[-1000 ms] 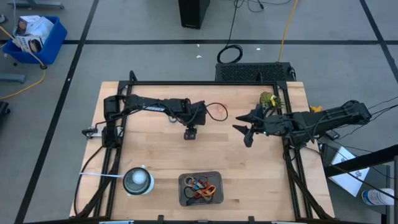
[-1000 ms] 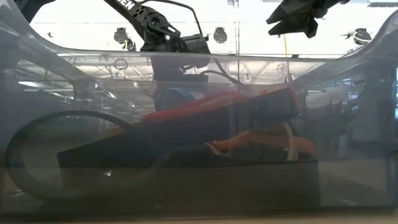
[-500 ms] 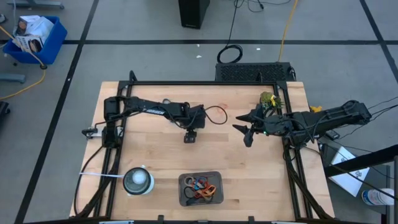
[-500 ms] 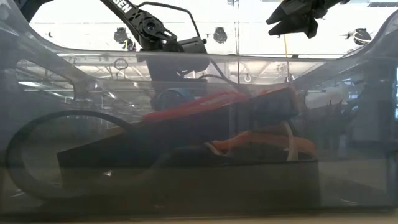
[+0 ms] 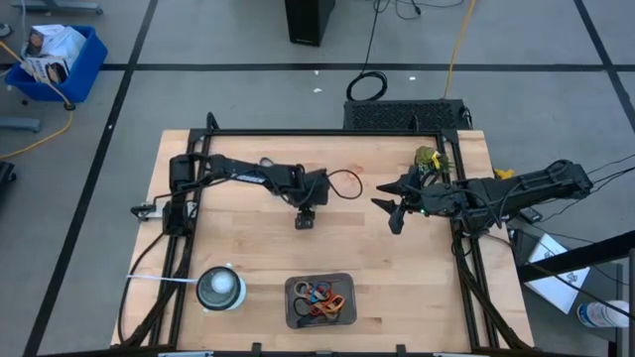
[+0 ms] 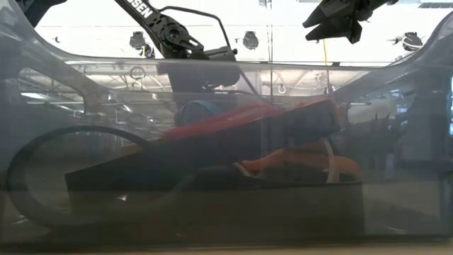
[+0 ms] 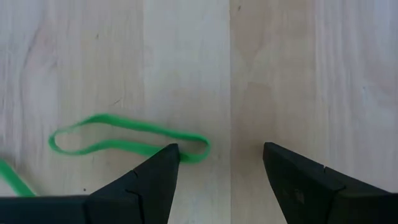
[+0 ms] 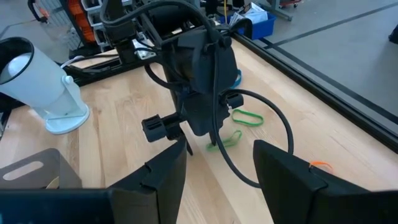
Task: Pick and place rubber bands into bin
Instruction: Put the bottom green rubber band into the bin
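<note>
Risk sits mostly in how my left hand [image 7: 217, 163] is lined up over the green rubber band [image 7: 127, 138]. My fingers are spread, and only the band's near end reaches the tip of one finger; the rest of the loop trails away from the gap, flat on the table [image 7: 298, 74]. If I close from here I judge I would catch just a sliver of the loop, or nothing. The band is thin and floppy, so a finger coming down on it could also push it aside instead of trapping it.

A second green band [image 7: 12, 177] lies just beside the first. The right wrist view shows two green loops [image 8: 239, 124] under my left hand. Dragging one could disturb the other, or I might lift both and drop one on the way.

The bin [image 5: 318, 300] is well apart from this band, toward the table's front edge, already holding several coloured bands [image 5: 319, 297]. A weak pinch over that long carry could let the band slip out short of the bin. The white round object [image 5: 219, 288] stands near the bin, and a careless swing might clip it.

My right hand [image 5: 395, 211] hangs well apart from the green band, its fingers parted and holding nothing.
</note>
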Robot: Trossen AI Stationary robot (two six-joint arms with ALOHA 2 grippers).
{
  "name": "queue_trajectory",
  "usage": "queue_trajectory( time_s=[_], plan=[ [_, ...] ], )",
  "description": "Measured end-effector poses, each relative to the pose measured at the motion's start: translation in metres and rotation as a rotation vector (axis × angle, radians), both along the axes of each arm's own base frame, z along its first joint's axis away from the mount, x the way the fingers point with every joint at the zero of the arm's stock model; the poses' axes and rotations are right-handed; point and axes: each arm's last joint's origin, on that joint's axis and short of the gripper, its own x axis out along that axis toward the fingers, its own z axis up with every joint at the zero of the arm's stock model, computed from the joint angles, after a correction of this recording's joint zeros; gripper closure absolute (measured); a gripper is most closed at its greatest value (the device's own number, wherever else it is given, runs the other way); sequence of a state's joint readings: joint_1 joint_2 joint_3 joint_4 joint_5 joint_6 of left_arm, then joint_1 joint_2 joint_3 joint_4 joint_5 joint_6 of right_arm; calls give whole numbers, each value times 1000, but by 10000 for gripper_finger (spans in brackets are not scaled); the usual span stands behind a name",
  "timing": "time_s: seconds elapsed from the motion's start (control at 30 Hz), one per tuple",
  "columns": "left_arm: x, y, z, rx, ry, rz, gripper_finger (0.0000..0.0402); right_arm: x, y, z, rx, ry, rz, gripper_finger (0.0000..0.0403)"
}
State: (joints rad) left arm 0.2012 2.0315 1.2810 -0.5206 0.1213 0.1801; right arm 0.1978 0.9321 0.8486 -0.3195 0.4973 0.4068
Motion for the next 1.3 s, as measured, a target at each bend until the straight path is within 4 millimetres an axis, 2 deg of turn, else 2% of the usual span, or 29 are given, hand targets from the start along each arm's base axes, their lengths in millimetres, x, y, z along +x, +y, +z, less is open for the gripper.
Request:
queue_trajectory(
  time_s=[0.17, 0.43, 0.57, 0.77, 0.97, 1.1, 1.3],
  plan=[
    [3, 1, 8, 34, -15, 22, 156, 0, 0, 0, 0, 0, 0, 220],
    [6, 2, 9, 18, -24, 193, 167, 0, 0, 0, 0, 0, 0, 220],
    [6, 4, 9, 40, -24, 266, 212, 0, 0, 0, 0, 0, 0, 220],
    [6, 5, 9, 64, -25, 351, 310, 0, 0, 0, 2, 0, 2, 220],
    [7, 6, 9, 67, -32, 350, 387, 0, 0, 0, 2, 0, 2, 220],
    [6, 6, 10, 60, -33, 350, 392, 0, 0, 0, 2, 0, 2, 220],
    [3, 5, 29, 56, -80, 352, 397, 0, 0, 0, 23, -5, -7, 220]
  ],
)
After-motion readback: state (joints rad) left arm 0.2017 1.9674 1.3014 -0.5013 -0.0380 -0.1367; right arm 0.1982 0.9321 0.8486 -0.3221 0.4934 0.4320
